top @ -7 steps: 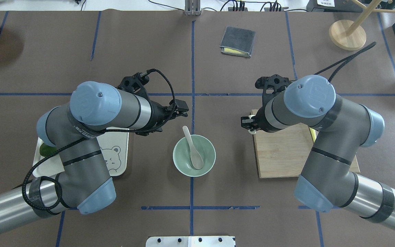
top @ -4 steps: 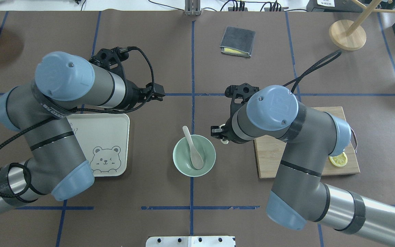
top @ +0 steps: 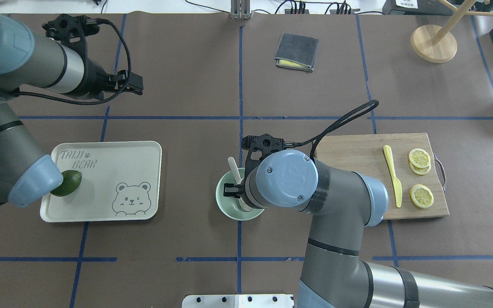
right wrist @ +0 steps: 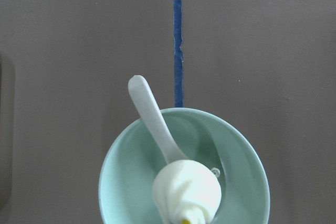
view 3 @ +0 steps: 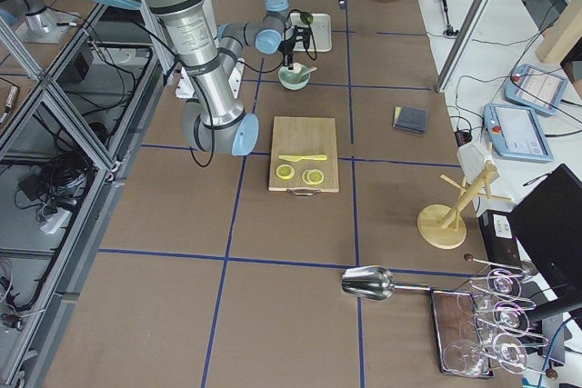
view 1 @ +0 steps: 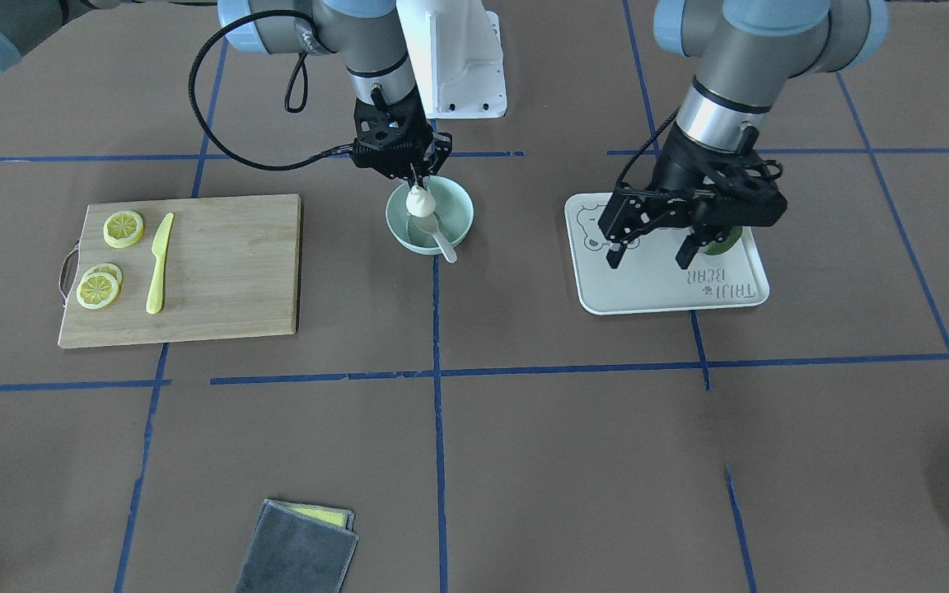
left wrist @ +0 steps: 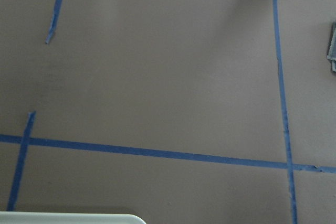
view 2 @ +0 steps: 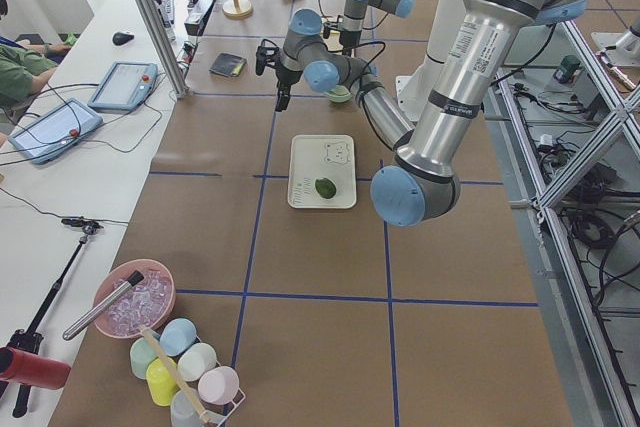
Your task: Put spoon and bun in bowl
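The pale mint-green bowl (view 1: 462, 206) stands at the table's middle. The off-white spoon (view 1: 444, 245) lies in it, with its handle over the rim. My right gripper (view 1: 417, 191) is shut on the white bun (view 1: 419, 203) and holds it just above the bowl. In the right wrist view the bun (right wrist: 186, 187) hangs over the spoon (right wrist: 152, 116) and the bowl (right wrist: 241, 171). In the overhead view my right wrist hides most of the bowl (top: 225, 205); the spoon's handle (top: 232, 166) shows. My left gripper (view 1: 649, 251) is open, empty and raised, away from the bowl.
A white bear tray (top: 114, 171) with a green avocado (top: 69, 182) lies on my left. A wooden cutting board (top: 353, 171) with a yellow knife (top: 394, 179) and lemon slices (top: 420, 158) lies on my right. A grey cloth (top: 296, 51) lies at the far middle.
My right arm has carried the bun left from the cutting board to over the bowl. My left arm has drawn away from the bowl to the far left.
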`<state>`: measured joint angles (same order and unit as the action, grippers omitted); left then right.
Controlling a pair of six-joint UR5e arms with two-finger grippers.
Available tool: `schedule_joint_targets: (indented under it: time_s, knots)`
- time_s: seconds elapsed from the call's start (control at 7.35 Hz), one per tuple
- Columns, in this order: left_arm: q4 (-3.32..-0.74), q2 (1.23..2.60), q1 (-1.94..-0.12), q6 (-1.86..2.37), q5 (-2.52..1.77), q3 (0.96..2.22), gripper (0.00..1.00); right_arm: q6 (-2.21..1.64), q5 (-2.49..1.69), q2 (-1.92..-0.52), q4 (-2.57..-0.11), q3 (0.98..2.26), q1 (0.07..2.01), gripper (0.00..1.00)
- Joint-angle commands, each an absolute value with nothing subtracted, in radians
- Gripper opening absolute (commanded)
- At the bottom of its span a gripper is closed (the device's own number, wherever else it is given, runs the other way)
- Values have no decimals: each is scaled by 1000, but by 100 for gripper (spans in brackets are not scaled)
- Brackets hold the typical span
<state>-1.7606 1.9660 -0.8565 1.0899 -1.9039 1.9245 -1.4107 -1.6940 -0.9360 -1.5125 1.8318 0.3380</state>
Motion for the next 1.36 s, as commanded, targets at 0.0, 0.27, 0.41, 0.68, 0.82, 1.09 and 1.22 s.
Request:
schedule_joint_targets:
  time_s: [0.0,0.27,0.41,0.68,0.82,1.09,1.22]
  knots:
    - [-1759,1907,-945,924,-1954,1921,100,-1417,-1690,-927,-1511,1830,333,100]
    - [-1763,1846,-1029,774,-2008,1919,100,-1417,-1690,-917,-1509,1833,334,100]
    - [-1764,1832,-1054,728,-2008,1914,100,-1417,-1690,-917,-1509,1835,336,100]
    - [-1766,1790,-1125,590,-2011,1892,100,-1416,-1695,-916,-1512,1839,354,100]
    - [-1773,1761,-1197,457,-2076,1847,100,-1414,-1703,-919,-1514,1844,370,100]
    - [-1770,1738,-1343,190,-2118,1745,100,-1396,-1765,-958,-1561,1890,434,100]
    - [-1757,1736,-1401,119,-2140,1706,100,-1332,-1819,-986,-1627,1943,492,100]
